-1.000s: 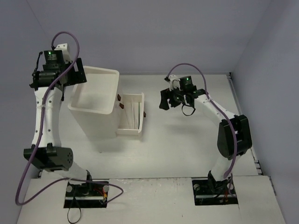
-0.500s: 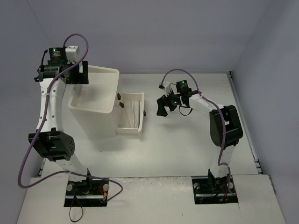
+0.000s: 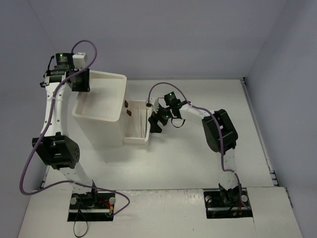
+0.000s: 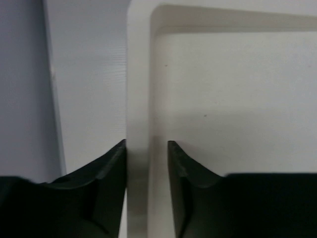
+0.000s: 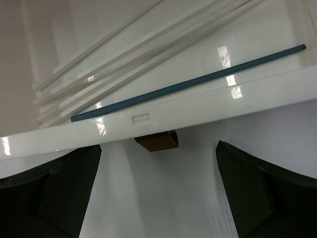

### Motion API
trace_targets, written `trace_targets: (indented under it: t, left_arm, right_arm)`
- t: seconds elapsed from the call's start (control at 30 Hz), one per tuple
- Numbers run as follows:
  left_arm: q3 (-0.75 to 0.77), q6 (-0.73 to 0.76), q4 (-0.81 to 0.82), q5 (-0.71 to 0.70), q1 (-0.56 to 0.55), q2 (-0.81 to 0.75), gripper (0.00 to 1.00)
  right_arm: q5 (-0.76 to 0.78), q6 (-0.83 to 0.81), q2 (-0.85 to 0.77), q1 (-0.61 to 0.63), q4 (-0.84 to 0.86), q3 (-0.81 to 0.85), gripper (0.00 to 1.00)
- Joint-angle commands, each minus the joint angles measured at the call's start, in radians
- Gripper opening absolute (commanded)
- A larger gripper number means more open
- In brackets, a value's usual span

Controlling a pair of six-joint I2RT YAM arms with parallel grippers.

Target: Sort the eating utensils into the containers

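A white cabinet [image 3: 99, 106] with a rimmed top stands at the left. One container, a white drawer [image 3: 136, 140], is pulled out of its right side. In it lie several clear-white chopsticks [image 5: 124, 49] and a teal chopstick [image 5: 188, 84]. My left gripper [image 3: 79, 80] straddles the cabinet's far-left rim [image 4: 138, 89], and in the left wrist view my left gripper [image 4: 146, 144] has its fingers closing on both sides of that rim. My right gripper [image 3: 156, 120] stands wide open just in front of the drawer's brown knob [image 5: 157, 140], a finger well out to each side, touching nothing.
Two more brown knobs [image 3: 128, 108] show on the cabinet's front beside the pulled-out drawer. The grey back wall [image 4: 25, 89] lies close behind the cabinet. The white table [image 3: 198, 158] stretches to the right and the front.
My right arm has swung left to the drawer's knob and its jaws have widened. My left gripper is closing on the cabinet's rim.
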Motion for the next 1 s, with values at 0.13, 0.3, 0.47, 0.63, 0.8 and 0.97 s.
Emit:
trace_targets:
  t: [0.13,0.3,0.47,0.63,0.8,0.97]
  left_arm:
    - [-0.022,0.000,0.029,-0.017,-0.059,0.025,0.00]
    - [-0.033,-0.005,0.034,0.011,-0.072,0.033,0.00]
    - [-0.037,-0.005,0.041,0.036,-0.072,0.035,0.00]
    - [-0.053,-0.014,0.051,0.047,-0.072,0.037,0.00]
    - [-0.067,-0.020,0.058,0.043,-0.071,0.038,0.00]
    - [-0.059,-0.028,0.065,0.062,-0.071,0.041,0.00]
  right_arm:
    - [-0.034,-0.034,0.022,0.021,0.063,0.100,1.00]
    - [-0.042,-0.038,0.035,0.036,0.067,0.132,1.00]
    - [-0.080,-0.032,0.064,0.060,0.071,0.196,1.00]
    - [-0.101,-0.024,0.109,0.086,0.071,0.268,1.00]
    - [-0.106,0.001,0.176,0.106,0.076,0.353,1.00]
    - [-0.108,0.034,0.233,0.122,0.089,0.454,1.00]
